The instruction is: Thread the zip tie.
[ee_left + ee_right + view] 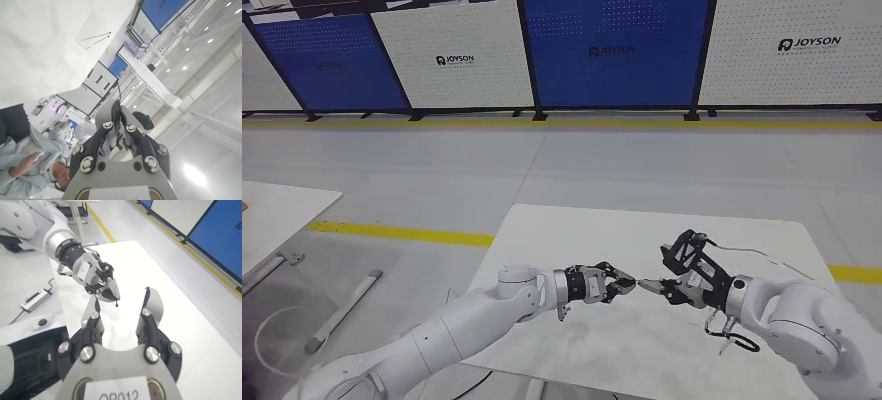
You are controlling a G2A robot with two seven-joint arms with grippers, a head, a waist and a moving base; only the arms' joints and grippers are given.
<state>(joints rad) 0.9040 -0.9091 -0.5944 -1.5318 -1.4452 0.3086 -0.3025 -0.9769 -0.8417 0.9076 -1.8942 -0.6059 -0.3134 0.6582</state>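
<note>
My left gripper is shut on a thin black zip tie, which sticks out a short way past the fingertips. In the right wrist view the same left gripper hangs above the white table, and the zip tie's small head pokes out below its tips. My right gripper stands open, its fingers either side of that head and a little short of it. From above, the left gripper and right gripper face each other tip to tip over the table's middle.
A clear plastic bag with spare zip ties lies on the table behind the right arm. A grey box with a cable sits off the table's side. Another white table stands at the left.
</note>
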